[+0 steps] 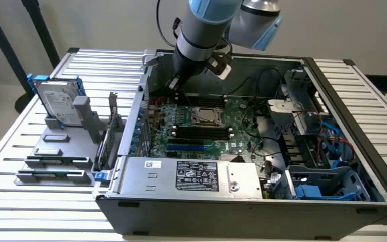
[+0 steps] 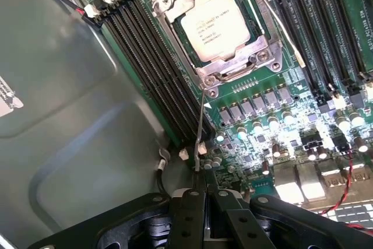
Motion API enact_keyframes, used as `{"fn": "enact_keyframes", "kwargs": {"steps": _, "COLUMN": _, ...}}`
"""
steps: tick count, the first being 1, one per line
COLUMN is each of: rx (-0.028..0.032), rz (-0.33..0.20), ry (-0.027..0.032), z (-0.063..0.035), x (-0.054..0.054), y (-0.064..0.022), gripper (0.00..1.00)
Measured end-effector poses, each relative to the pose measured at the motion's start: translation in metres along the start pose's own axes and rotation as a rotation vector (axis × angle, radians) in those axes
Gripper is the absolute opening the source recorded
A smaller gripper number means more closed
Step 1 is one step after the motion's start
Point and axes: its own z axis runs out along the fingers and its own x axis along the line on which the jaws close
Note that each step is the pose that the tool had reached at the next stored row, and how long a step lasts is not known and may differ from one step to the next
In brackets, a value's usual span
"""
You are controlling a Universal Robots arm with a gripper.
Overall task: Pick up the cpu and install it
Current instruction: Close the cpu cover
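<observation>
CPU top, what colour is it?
The cpu is silver-grey with dark print; wrist view shows it best.

Open case (image 1: 247, 214) lay on slatted table (image 1: 39, 212). Motherboard (image 1: 244, 133) sat in the case, with the cpu (image 1: 205, 115) in its socket (image 2: 169, 7) mid-board and memory slots (image 1: 197, 132) just in front. Power supply (image 1: 187, 176) ran along the near wall. Hard drive (image 1: 58, 103) stood in a rack (image 1: 52, 151) to the exterior view's left of the case. Gripper (image 2: 201, 185) hung above the board's far edge, behind the cpu.

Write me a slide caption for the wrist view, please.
Shut gripper above the motherboard, with the cpu sitting in its socket beside the memory slots.
</observation>
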Motion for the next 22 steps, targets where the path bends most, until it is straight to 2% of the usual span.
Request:
{"fn": "enact_keyframes", "kwargs": {"steps": 3, "rx": -0.0021, "rz": 0.008, "ry": 0.0066, "z": -0.0002, "x": 0.0, "y": 0.0003, "gripper": 0.11}}
{"fn": "enact_keyframes", "kwargs": {"steps": 9, "rx": -0.012, "rz": 0.016, "ry": 0.0149, "z": -0.0012, "x": 0.0, "y": 0.0012, "gripper": 0.11}}
{"fn": "enact_keyframes", "kwargs": {"steps": 15, "rx": -0.0203, "rz": 0.017, "ry": 0.0205, "z": -0.0051, "x": 0.004, "y": 0.0052, "gripper": 0.11}}
{"fn": "enact_keyframes", "kwargs": {"steps": 22, "rx": -0.0302, "rz": 0.015, "ry": 0.0266, "z": -0.0095, "x": 0.011, "y": 0.0139, "gripper": 0.11}}
